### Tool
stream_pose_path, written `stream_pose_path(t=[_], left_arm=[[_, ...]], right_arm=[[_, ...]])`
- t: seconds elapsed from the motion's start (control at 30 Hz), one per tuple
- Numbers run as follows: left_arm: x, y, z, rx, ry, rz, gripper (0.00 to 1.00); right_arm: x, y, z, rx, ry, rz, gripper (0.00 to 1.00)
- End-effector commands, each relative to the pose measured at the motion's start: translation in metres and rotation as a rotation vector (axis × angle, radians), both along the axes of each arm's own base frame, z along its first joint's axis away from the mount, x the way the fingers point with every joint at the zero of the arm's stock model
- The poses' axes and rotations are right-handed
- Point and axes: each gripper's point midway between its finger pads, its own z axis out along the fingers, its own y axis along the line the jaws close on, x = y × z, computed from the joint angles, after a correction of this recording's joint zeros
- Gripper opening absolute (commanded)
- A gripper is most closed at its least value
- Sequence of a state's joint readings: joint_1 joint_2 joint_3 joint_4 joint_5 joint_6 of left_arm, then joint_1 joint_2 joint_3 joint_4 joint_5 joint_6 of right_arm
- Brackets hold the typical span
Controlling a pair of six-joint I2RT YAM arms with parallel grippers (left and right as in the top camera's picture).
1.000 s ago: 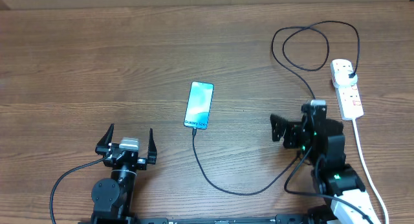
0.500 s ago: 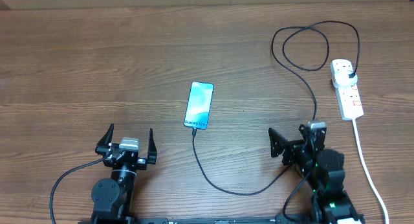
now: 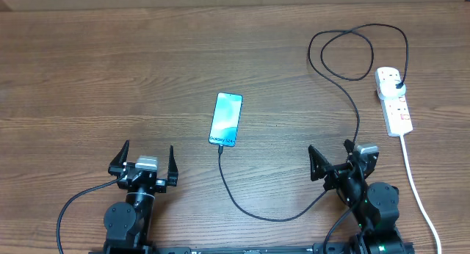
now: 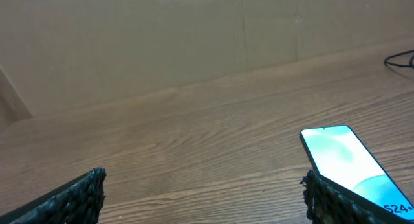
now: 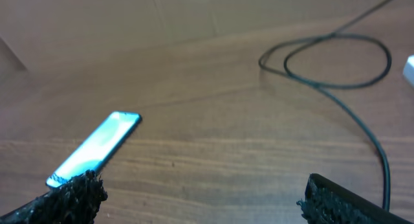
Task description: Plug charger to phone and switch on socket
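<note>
Overhead: left gripper (image 3: 147, 153) and right gripper (image 3: 329, 155) both sit wide open and empty near the table (image 3: 110, 63) front edge. The charger (image 3: 221, 160) looks plugged into the phone (image 3: 225, 120), mid-table. The socket (image 3: 395, 101) is far right, so I'd press its switch with the right one, skirting the cable loop.

Left wrist: bare wood ahead.

Right wrist: loop ahead, open room left.
</note>
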State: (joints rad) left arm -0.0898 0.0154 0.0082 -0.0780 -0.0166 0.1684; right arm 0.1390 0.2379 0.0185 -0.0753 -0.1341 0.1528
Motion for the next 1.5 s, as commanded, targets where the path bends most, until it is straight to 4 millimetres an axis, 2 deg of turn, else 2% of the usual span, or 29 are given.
stream_pose_path(t=[0.0,0.3,1.47], left_arm=[[0.0,0.003,0.001,0.019,-0.01,0.014,1.0],[0.0,0.003,0.001,0.019,-0.01,0.014,1.0],[0.0,0.003,0.001,0.019,-0.01,0.014,1.0]], right_arm=[[-0.002,0.001,0.009,0.005,-0.051,0.01,1.0],[-0.008,0.001,0.053,0.031,-0.241,0.009,1.0],[-0.008,0.0,0.05,0.029,-0.229,0.009,1.0]])
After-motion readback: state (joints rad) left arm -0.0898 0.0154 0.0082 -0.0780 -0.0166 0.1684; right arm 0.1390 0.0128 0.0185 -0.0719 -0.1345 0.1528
